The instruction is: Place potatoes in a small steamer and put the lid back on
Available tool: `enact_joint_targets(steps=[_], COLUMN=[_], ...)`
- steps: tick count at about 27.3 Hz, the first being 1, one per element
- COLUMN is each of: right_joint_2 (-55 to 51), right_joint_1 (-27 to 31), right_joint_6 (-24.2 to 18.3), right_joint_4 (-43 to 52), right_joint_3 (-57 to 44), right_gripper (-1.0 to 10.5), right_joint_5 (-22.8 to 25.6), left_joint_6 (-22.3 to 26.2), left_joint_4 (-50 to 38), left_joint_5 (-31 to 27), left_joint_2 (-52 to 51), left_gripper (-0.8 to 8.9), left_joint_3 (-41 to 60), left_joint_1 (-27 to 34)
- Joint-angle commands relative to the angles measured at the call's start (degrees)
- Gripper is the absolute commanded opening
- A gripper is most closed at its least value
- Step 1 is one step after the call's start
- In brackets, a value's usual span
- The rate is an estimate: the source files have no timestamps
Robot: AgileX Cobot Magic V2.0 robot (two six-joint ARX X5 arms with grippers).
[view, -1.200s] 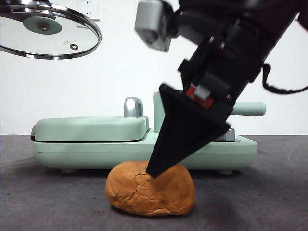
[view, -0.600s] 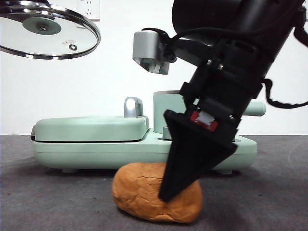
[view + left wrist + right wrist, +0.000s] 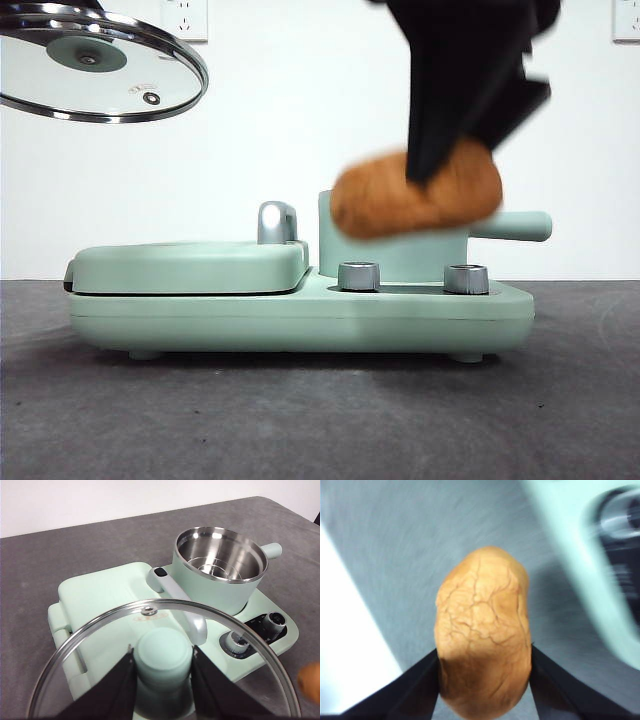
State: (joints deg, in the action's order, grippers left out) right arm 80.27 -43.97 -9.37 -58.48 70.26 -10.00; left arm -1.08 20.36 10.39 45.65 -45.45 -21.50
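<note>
The orange-brown, cracked potato [image 3: 415, 195] hangs in the air in front of the mint-green small steamer [image 3: 395, 255], with my right gripper [image 3: 440, 165] shut on it from above. In the right wrist view the potato [image 3: 482, 632] fills the space between the black jaws. The steamer pot [image 3: 220, 567] stands open and empty, showing its steel inside, with its side handle [image 3: 272, 550] pointing away. My left gripper [image 3: 162, 672] is shut on the mint-green knob [image 3: 164, 655] of the glass lid [image 3: 95, 60], which it holds high up at the left.
The pot sits on a mint-green cooker base [image 3: 300, 310] with a flat hinged griddle section [image 3: 185, 265] on its left and two steel dials [image 3: 360, 277] at the front. Dark grey table [image 3: 300, 420] lies before the base; a white wall stands behind.
My right gripper has lifted the potato off the table, up to the level of the pot's rim. The lid in my left gripper has stayed where it was.
</note>
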Motion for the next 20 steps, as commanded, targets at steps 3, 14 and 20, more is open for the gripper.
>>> enact_joint_targets(steps=[3, 14, 20], right_joint_2=[1.5, 12.7, 20.9], right_joint_1=[4.8, 14.6, 17.0], right_joint_6=[5.8, 5.1, 4.0], right_joint_4=[-1.9, -1.1, -1.0], right_joint_3=[11.5, 30.4, 38.3], right_gripper=[2.1, 2.1, 2.1], right_joint_5=[0.2, 0.2, 0.6], left_joint_6=[0.4, 0.3, 0.4], left_joint_4=[-1.9, -1.9, -1.9], left_joint_5=[-0.1, -0.1, -0.1], left_joint_2=[0.0, 0.0, 0.0], left_gripper=[0.13, 0.13, 0.13], left_joint_3=[-0.7, -0.7, -0.7], left_joint_1=[-0.1, -0.1, -0.1])
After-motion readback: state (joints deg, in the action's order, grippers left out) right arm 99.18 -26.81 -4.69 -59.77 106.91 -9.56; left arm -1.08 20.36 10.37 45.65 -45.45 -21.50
